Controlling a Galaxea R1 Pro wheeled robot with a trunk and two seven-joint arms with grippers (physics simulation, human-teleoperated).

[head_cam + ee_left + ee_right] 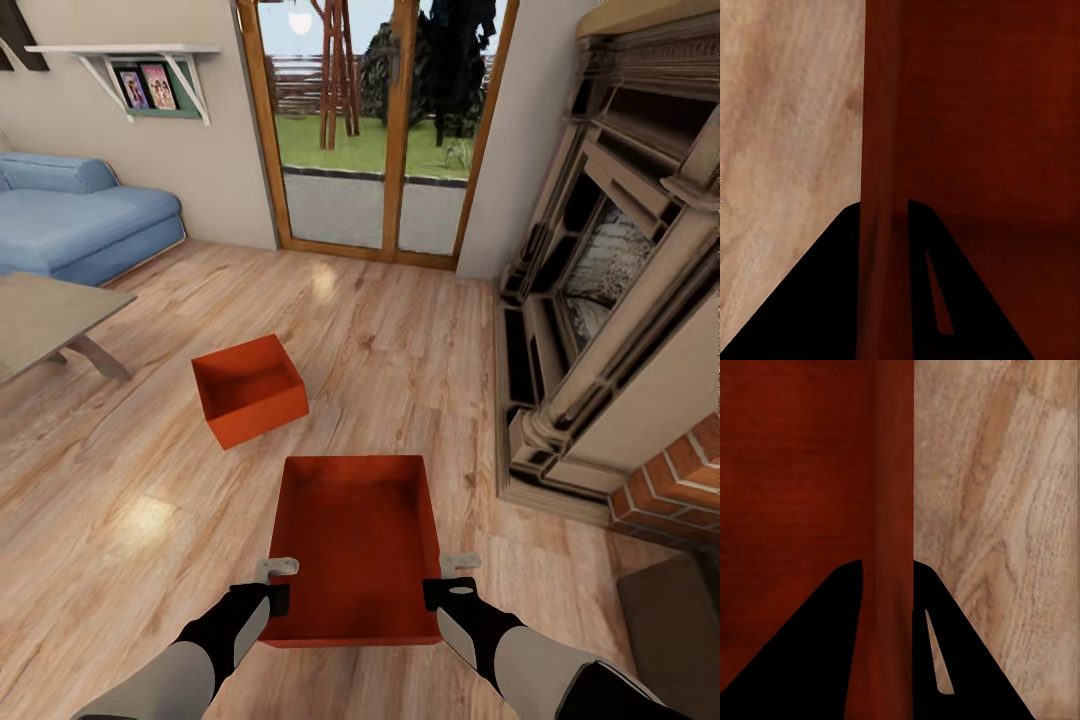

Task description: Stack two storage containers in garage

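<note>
Head view: both grippers, left (pixel 280 583) and right (pixel 452 578), seemingly pinch the near orange-red plastic bin's (pixel 355 530) walls; next, carry it garageward

Bright daylight comes in through the far glass doors (pixel 385 130). Two shiny spots glow on the wood floor (pixel 145 520). The close-up pictures look soft, with fingers (pixel 810 300) plain black.

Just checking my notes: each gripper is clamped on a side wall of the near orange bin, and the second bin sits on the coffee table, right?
Not quite. The second bin sits on the wood floor beside the coffee table, as the head view shows. The rest holds.
</note>
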